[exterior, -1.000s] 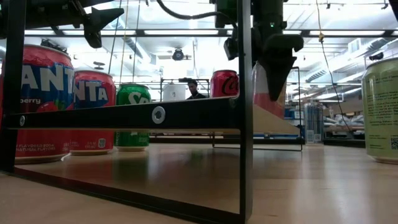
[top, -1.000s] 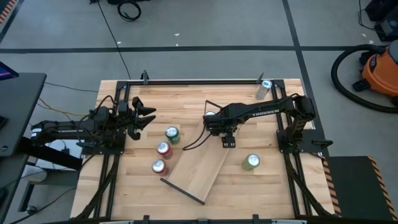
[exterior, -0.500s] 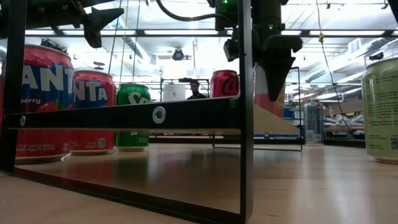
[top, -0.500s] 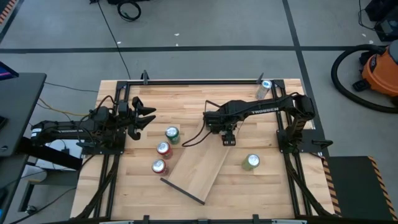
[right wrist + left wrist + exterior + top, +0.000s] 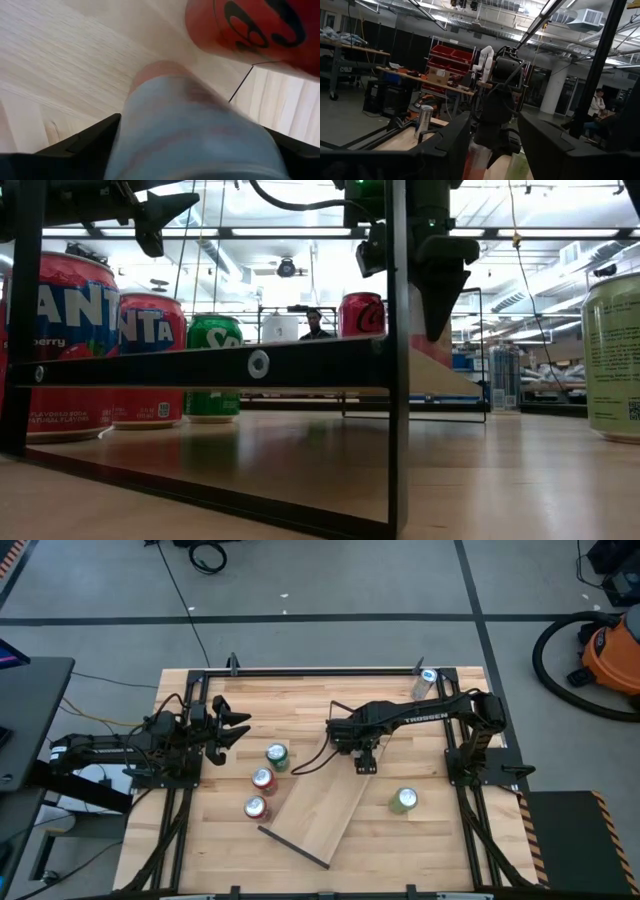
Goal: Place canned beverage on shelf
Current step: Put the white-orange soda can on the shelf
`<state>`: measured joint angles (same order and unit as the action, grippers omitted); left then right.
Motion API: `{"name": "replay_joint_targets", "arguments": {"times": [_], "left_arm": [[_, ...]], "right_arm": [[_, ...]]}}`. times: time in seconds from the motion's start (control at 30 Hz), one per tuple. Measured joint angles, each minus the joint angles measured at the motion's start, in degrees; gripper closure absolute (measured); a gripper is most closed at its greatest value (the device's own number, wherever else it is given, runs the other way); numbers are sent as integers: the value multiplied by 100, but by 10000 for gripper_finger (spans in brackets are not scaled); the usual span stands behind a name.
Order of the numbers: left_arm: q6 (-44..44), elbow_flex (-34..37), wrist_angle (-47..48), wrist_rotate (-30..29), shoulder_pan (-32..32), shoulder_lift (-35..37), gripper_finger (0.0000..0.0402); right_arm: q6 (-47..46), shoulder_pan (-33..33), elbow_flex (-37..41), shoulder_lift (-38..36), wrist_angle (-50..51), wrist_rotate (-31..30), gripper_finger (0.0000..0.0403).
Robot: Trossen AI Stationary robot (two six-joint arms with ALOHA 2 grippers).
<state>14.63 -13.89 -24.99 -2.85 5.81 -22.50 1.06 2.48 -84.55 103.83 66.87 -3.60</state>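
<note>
The shelf (image 5: 318,805), a light-wood board with black wire end frames, lies slantwise on the tabletop; its near frame (image 5: 397,360) fills the low view. My right gripper (image 5: 362,758) hangs over the table's middle, just beyond the shelf's far end, open around a pale blue-and-pink can (image 5: 190,130). A red can (image 5: 250,25) stands close beside it. My left gripper (image 5: 238,725) is open and empty, raised at the table's left. My right gripper has the pale can between its two fingers (image 5: 85,142), one on each side of its wall (image 5: 135,125). The fingers come from above, pointing down along the can. The can (image 5: 428,345) stands about upright below the gripper; the shelf's frame hides its bottom.
Two red cans (image 5: 262,778) (image 5: 255,807) and a green one (image 5: 276,755) stand left of the shelf. A pale green can (image 5: 403,800) stands at the right, a silver can (image 5: 425,683) at the far right corner. A person (image 5: 314,323) shows beyond the table.
My right gripper has opened a little, with the can still between its fingers.
</note>
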Motion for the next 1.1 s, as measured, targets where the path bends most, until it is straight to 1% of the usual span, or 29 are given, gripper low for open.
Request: {"name": "replay_joint_targets", "arguments": {"times": [0.1,0.2,0.37,0.47,0.63,0.83,1.1], "left_arm": [[0,0,2,0,2,0,225],[0,0,2,0,0,0,225],[1,0,2,-2,1,0,225],[2,0,2,-2,2,0,225],[1,0,0,-2,2,0,225],[2,0,0,-2,0,0,225],[31,0,0,-4,2,0,225]], "right_arm": [[0,1,0,0,5,0,27],[0,0,0,0,32,0,23],[-1,0,-6,0,107,-65,25],[2,-9,-126,11,293,-183,27],[0,-60,-349,26,411,-191,27],[5,-96,-356,22,548,-358,27],[-2,-96,-356,22,484,-279,27]]}}
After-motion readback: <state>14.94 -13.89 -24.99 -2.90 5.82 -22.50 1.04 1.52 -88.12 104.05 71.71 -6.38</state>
